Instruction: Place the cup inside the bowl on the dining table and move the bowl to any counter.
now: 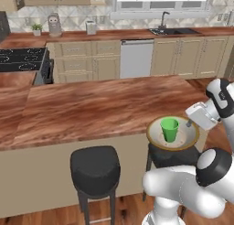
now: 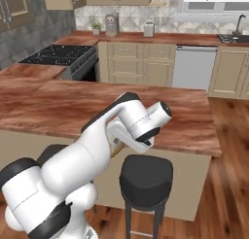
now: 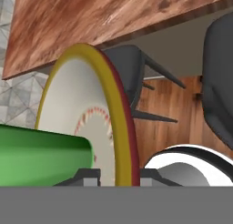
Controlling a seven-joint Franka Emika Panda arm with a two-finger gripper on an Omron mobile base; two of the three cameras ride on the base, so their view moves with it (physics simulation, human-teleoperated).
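With the rim pinched, here's the call:

Fingers: two dark fingertips [image 3: 88,174] straddle the bowl's edge, one inside, one outside, nipped together on the yellow and maroon rim.
Gripper: gripper [image 1: 188,123] sits at the bowl's three o'clock side in the left base view, clamped on that edge.
Bowl: bowl [image 1: 172,132] hangs past the dining table's near edge, above a black stool [image 1: 173,156], roughly level, off the wood.
Cup: green cup [image 1: 169,129] stands upright inside the bowl, near its centre.
Dining table: dining table [image 1: 91,107] stretches away at ten o'clock.
Counter: counter [image 1: 114,34] with its sink [image 1: 173,31] lies well apart at twelve o'clock.
Handling: stiff, light-looking bowl, but a one-sided rim hold will want to droop; the smooth cup could slide or tip.
Best hold: the rim, kept flat.
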